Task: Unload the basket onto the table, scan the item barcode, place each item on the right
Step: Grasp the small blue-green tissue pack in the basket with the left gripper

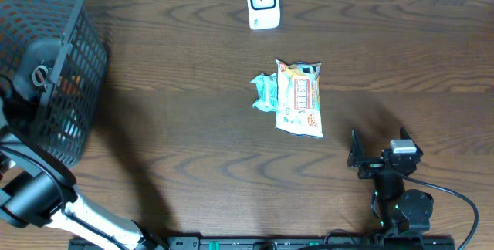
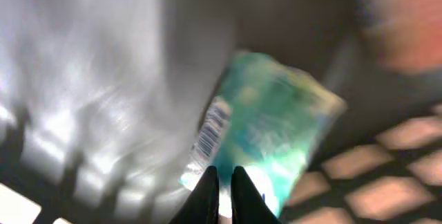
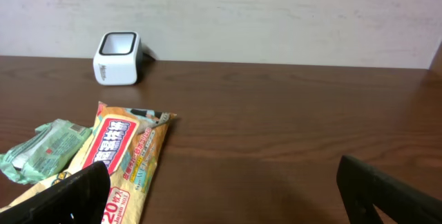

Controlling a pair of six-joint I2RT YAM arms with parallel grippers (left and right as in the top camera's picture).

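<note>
Inside the basket [image 1: 77, 65], the left gripper [image 2: 223, 182] pinches a teal packet [image 2: 276, 127]; the right gripper [image 3: 224, 186] stands open.

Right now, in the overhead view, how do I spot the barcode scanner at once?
On the dark wooden table, look to the far edge, beyond the yellow packet and green packet mid-table. The barcode scanner stands there alone: a small white box with a dark window, unlike the crinkled packets or the black mesh basket at the left.
</note>
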